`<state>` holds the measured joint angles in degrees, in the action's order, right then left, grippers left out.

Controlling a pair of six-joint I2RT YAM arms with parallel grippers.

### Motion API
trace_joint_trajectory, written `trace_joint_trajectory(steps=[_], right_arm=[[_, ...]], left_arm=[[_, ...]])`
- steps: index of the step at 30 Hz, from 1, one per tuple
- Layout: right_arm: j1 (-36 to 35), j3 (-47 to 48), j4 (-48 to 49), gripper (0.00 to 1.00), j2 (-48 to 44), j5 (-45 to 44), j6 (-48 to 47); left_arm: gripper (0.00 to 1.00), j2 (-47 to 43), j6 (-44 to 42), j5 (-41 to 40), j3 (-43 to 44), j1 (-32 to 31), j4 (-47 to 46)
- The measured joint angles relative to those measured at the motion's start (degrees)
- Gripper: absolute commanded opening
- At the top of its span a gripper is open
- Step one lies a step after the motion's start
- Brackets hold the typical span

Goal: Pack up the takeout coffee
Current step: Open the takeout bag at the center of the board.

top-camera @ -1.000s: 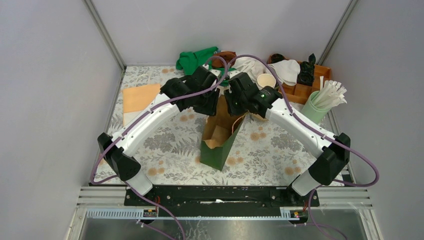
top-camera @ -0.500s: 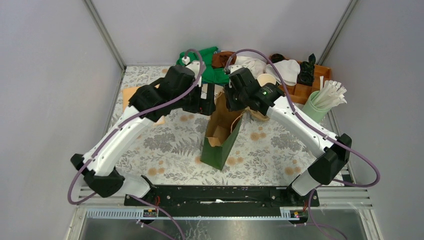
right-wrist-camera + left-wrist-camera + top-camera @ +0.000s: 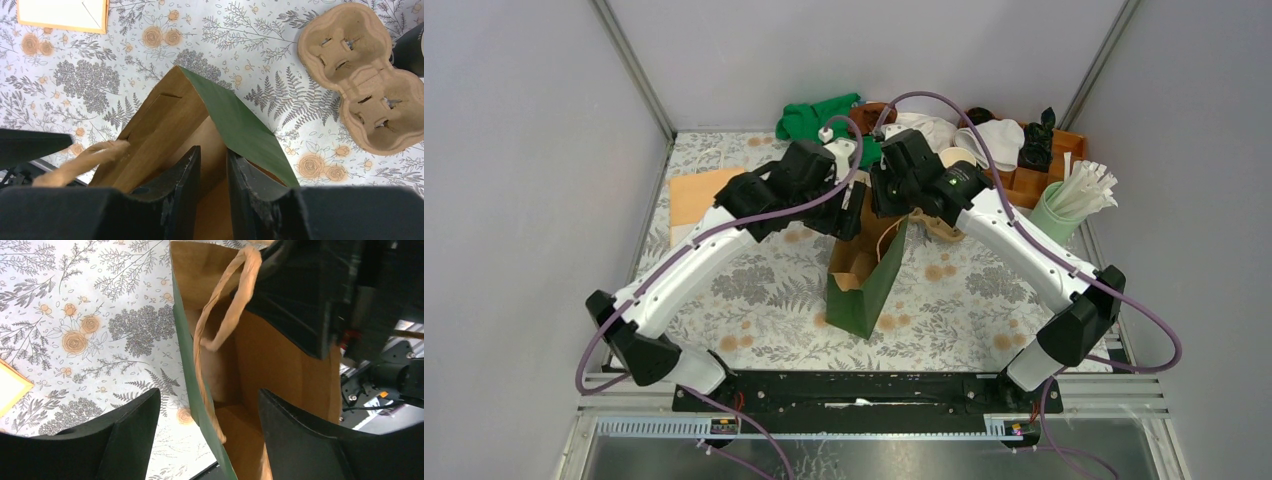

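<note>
Two grippers meet over the mouth of a standing paper bag [image 3: 860, 300], green outside and brown inside, at the middle of the floral tablecloth [image 3: 754, 290].

Left gripper [image 3: 209, 397]: fingers spread wide and holding nothing, astride one side wall of the bag. One finger is over the cloth and one over the opening, beside the twisted paper handle [image 3: 225, 305].

Right gripper [image 3: 214, 150]: fingers drawn close with a narrow slit between them, at the bag's rim. Whether they nip the paper cannot be told.

Bag contents: the visible interior shows bare brown paper down to the floor fold, with no cup.

Takeout coffee: the dark cup with a cream lid, just beyond the cup carrier. It is in neither gripper nor the shown part of the bag.

Cup carrier [image 3: 350, 75]: moulded pulp, lying near the bag, its wells empty. A dark cup with a cream lid [image 3: 957, 158] stands beyond it, and a green holder [image 3: 1052, 222] of straws stands at the right.

Handling, as a judgement: a lidded paper cup is light, and sloshes if filled. Its thin wall dents under a hard pinch, and the lid can pop off. The best hold is a gentle one around the body just below the lid, with the cup kept upright and lowered straight into the open bag.
</note>
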<state>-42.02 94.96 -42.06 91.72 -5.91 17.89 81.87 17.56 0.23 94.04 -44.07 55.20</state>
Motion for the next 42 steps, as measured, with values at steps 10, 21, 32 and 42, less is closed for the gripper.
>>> trace_joint_trajectory(steps=[10, 21, 32, 42], right_arm=[[0.00, 1.40, -1.49, 0.35, 0.61, -0.20, 1.62], [-0.04, 15.23, -5.90, 0.36, 9.29, -0.70, 3.04], [-3.08, 34.14, -11.02, 0.37, 17.94, -0.68, 3.63], [-5.14, 41.86, -12.74, 0.32, 17.44, -1.18, 3.65]], left_arm=[[0.04, 5.18, -0.63, -3.26, 0.17, 0.00, -0.90], [0.00, 5.42, 8.94, -10.43, 0.15, 0.00, -2.60], [0.00, -5.16, 27.82, -20.46, -9.49, 0.00, -6.82], [0.00, -8.00, 42.66, -23.82, -12.15, 0.07, -8.68]])
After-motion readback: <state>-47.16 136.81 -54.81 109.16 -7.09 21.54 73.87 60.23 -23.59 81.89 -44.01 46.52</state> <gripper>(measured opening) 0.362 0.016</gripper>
